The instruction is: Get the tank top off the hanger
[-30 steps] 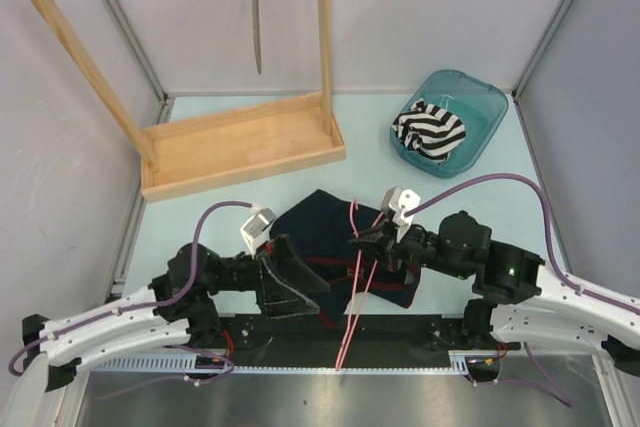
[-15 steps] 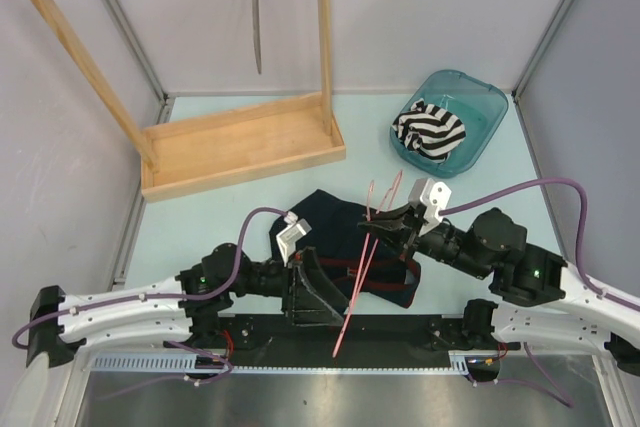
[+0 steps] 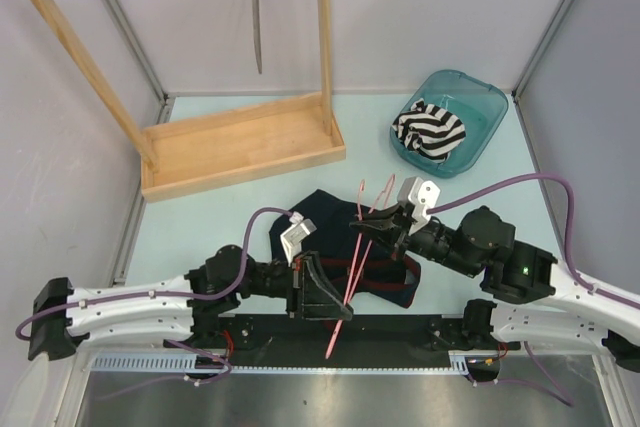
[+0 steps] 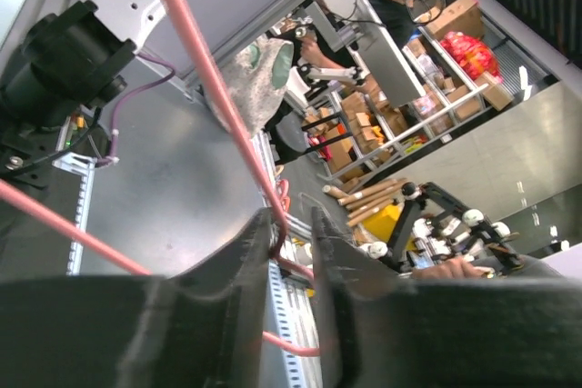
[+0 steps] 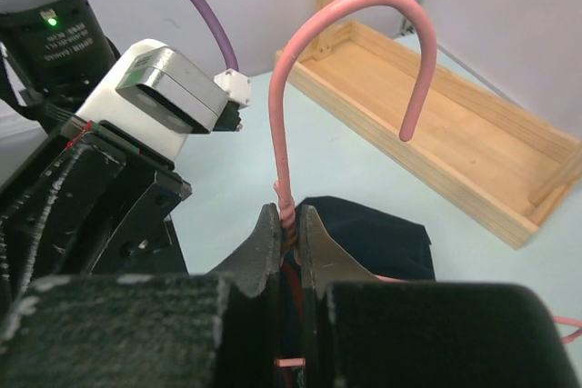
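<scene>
The dark navy tank top (image 3: 335, 232) with red trim lies crumpled on the table between the two arms. The pink wire hanger (image 3: 352, 267) slants over it, hook (image 3: 378, 187) at the far end. My right gripper (image 3: 372, 230) is shut on the hanger's twisted neck (image 5: 289, 211), and the hook (image 5: 364, 6) rises in front of its camera. My left gripper (image 3: 325, 295) is at the hanger's lower end. Its jaws stand narrow around a bend of the pink wire (image 4: 282, 224), which rests against one finger (image 4: 250, 261). The dark cloth (image 5: 373, 229) shows below the right fingers.
A wooden rack (image 3: 240, 152) with a tray base stands at the back left, a metal hook (image 3: 257, 32) hanging from its bar. A teal bin (image 3: 485, 107) at the back right holds a striped cloth (image 3: 430, 132). The left arm's wrist camera (image 5: 173, 88) sits close by.
My left gripper slid right to the hanger's lower end and narrowed its jaws around the wire. The right gripper lifted the hanger's neck and shifted slightly, so the hanger now slants more.
</scene>
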You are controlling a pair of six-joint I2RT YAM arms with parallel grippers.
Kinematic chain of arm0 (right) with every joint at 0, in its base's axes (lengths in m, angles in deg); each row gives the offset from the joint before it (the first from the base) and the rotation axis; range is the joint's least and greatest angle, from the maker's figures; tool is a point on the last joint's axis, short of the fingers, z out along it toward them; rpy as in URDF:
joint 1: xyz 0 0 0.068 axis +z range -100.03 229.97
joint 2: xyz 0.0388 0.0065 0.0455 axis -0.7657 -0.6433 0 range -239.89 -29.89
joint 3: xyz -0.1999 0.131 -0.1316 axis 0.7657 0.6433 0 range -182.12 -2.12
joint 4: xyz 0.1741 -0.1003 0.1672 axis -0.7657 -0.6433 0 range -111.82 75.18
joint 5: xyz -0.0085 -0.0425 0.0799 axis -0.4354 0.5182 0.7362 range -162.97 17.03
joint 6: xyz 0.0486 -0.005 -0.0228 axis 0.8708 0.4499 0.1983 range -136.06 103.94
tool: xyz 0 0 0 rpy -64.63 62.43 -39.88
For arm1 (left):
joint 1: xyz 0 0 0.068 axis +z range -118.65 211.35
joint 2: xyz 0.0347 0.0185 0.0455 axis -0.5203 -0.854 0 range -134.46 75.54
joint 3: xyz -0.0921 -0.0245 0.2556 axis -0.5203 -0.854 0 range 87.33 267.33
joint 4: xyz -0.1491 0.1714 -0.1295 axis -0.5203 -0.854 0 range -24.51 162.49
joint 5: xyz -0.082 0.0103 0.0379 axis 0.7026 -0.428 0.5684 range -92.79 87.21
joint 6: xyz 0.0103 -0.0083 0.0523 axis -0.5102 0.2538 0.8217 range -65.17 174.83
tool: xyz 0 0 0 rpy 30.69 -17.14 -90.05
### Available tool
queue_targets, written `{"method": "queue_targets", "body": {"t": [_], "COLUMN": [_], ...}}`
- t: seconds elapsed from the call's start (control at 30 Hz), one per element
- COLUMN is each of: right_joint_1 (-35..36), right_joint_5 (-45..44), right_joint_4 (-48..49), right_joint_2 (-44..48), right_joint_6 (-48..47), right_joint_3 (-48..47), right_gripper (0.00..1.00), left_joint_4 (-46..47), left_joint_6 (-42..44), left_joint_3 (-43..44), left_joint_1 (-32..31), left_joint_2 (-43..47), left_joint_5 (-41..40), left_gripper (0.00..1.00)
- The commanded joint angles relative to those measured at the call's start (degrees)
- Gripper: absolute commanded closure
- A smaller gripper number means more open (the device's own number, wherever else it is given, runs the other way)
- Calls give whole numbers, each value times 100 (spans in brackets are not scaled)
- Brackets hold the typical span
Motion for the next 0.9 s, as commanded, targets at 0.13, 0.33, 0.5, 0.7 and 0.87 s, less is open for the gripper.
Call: {"method": "queue_targets", "body": {"t": [0.13, 0.33, 0.5, 0.7, 0.87], "right_joint_1": [174, 324, 342, 350, 342], "right_joint_5": [-79, -1298, -2258, -3023, -3226], "right_joint_4": [418, -408, -1461, -2297, -2570], "right_joint_2": [-177, -221, 216, 1060, 1176], "right_joint_6": [207, 927, 1717, 2255, 2264], "right_joint_3": [-279, -526, -728, -676, -693], "right_gripper": [100, 49, 31, 29, 27], "left_joint_4": [-447, -2185, -4136, -5159, -5258], "left_joint_6": [121, 454, 789, 938, 1613], "left_joint_3": [76, 224, 594, 656, 1060], "left_joint_1": [-49, -40, -40, 3, 1529], "left_joint_2": [577, 1585, 2247, 2537, 1890], "left_joint_5": [-614, -1798, -2987, -4113, -3064], "left_gripper": [100, 100, 100, 100, 100]}}
